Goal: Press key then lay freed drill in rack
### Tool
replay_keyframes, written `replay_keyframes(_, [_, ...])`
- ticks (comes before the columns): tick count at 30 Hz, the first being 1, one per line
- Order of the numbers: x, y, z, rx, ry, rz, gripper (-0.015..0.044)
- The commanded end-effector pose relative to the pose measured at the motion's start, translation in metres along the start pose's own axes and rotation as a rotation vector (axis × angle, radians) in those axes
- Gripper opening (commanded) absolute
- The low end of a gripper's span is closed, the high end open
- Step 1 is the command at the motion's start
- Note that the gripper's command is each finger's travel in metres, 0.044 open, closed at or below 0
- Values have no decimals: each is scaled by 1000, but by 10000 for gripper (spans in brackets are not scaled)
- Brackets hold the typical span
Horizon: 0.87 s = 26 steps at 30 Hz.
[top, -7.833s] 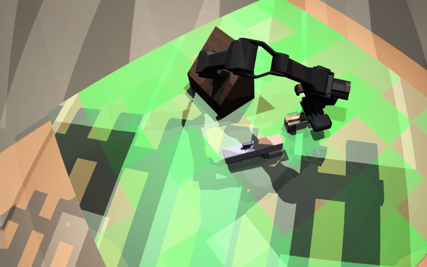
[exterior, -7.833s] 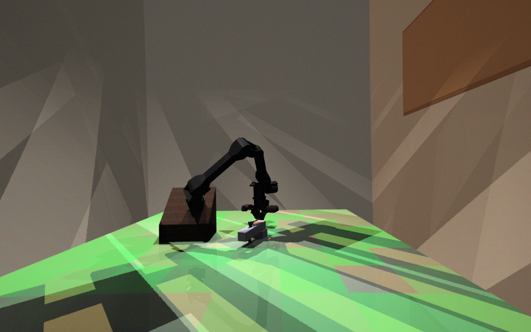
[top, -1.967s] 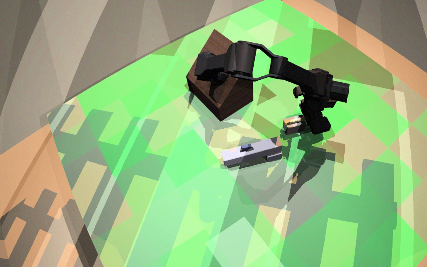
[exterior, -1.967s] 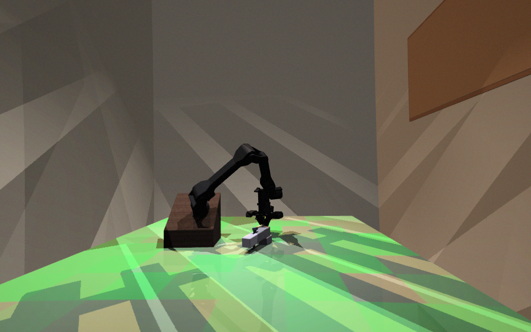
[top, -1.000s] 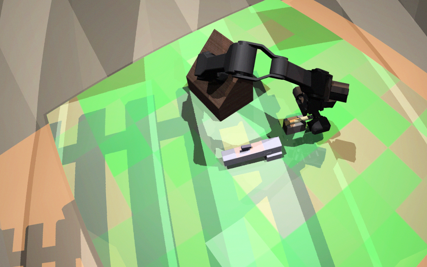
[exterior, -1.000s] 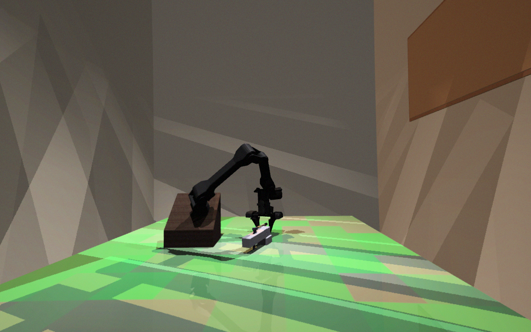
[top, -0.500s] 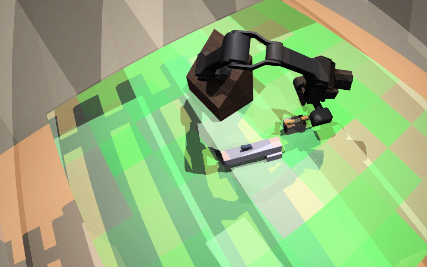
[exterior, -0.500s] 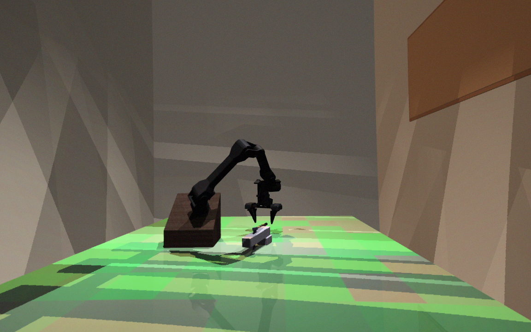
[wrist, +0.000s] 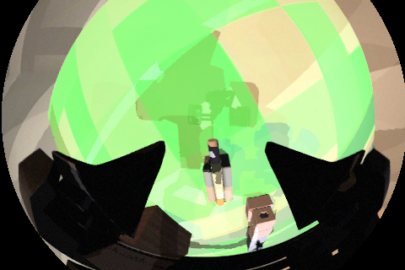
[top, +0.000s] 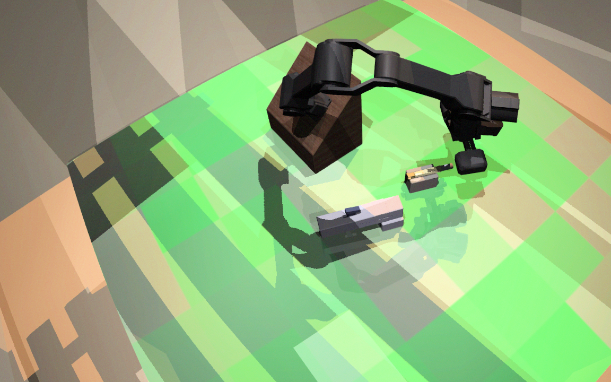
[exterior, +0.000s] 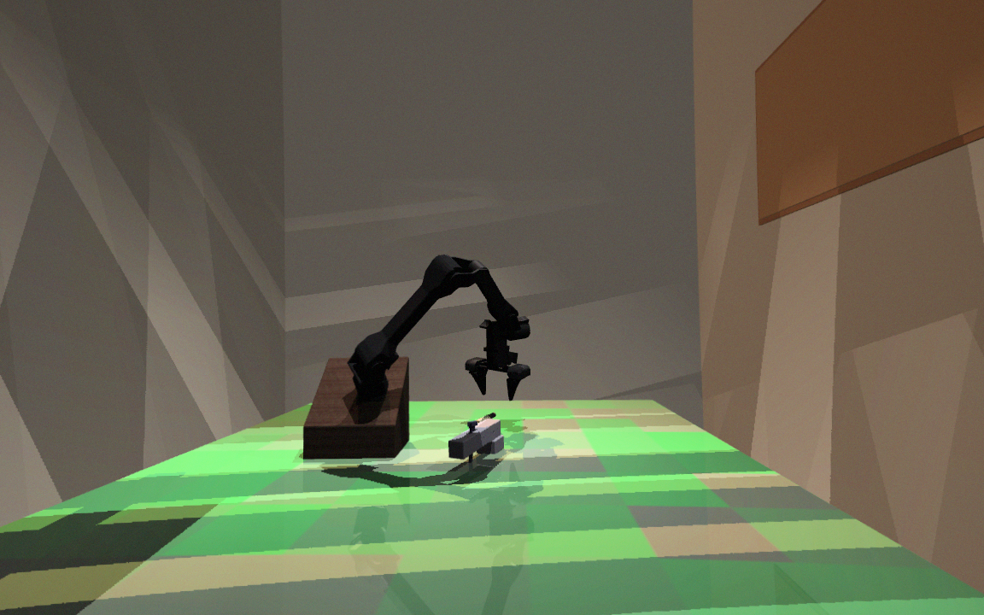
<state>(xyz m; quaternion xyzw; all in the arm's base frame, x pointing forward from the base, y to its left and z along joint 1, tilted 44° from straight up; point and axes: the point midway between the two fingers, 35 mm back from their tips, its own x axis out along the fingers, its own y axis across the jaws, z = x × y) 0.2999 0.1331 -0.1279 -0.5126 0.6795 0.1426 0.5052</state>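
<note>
The drill [top: 420, 173] [wrist: 218, 180], short with an orange end and a dark tip, lies flat in the small grey rack [top: 422, 184]. My gripper [top: 470, 160] [exterior: 497, 380] [wrist: 218, 148] is open and empty. It hangs above the rack, with the drill showing between its spread fingers in the wrist view. The long grey housing [top: 369, 216] [exterior: 469, 443] [wrist: 260, 225] lies a little way from the rack, with the dark key [top: 352, 209] on its top. Its slot end faces the rack and shows no drill.
The arm stands on a dark wooden block [top: 331, 137] [exterior: 354, 428] behind the housing. The table [top: 232, 294] has a green and tan patchwork top. Walls rise close on both sides in the exterior view.
</note>
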Motion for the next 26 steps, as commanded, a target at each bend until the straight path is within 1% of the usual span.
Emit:
replay_keyframes(1, [-21, -23, 43, 221, -187, 93, 440])
replay_keyframes(5, [-52, -52, 86, 439, -391, 217, 440])
replay_keyframes(9, [-74, -73, 108, 560, -509, 298, 440])
replay_keyframes(11, [-92, -89, 122, 650, -593, 365, 440])
replay_keyframes(15, [-140, -130, 147, 829, -783, 533, 440])
replay_keyframes(19, [-193, -174, 159, 960, -968, 718, 440])
replay_keyframes(22, [-236, -206, 158, 1021, -1098, 864, 440])
replay_keyframes(26, [-293, -247, 145, 1050, -1257, 1061, 440])
